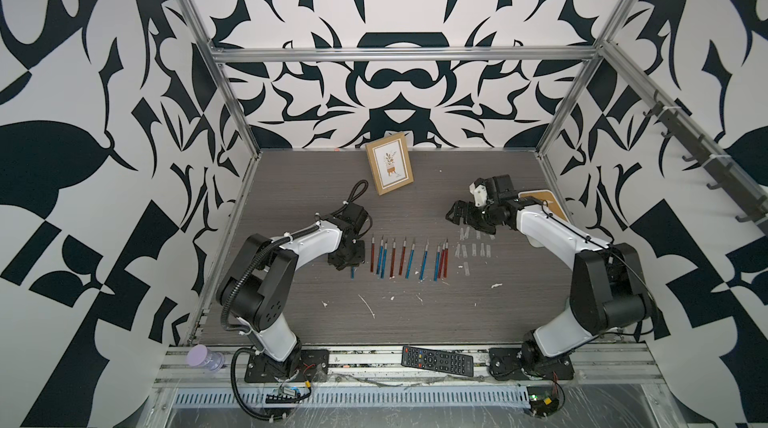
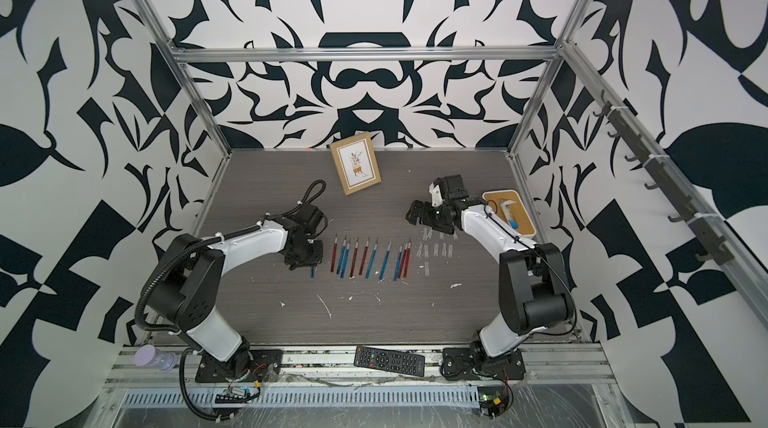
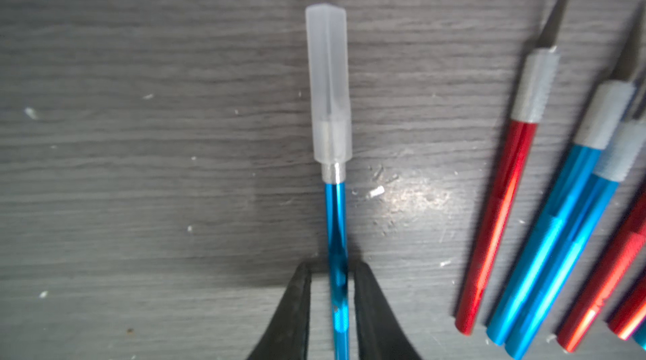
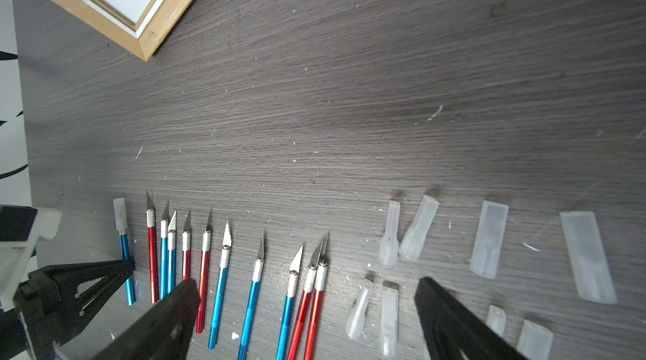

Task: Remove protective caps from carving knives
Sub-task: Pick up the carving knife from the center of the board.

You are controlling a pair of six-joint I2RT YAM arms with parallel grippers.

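A dark wood-grain table carries everything; a wooden picture frame stands at its far edge and a black remote control lies on the front rail. The right gripper hangs with its jaws wide apart and empty, above the right end of the knife row and the loose caps. The left gripper sits low over the row's left end, its fingers close on either side of a blue knife; I cannot tell whether they pinch it. Ten uncapped carving knives lie side by side at mid-table, blades pointing away. Loose protective caps lie scattered just right of them; one cap covers the blue knife's blade.
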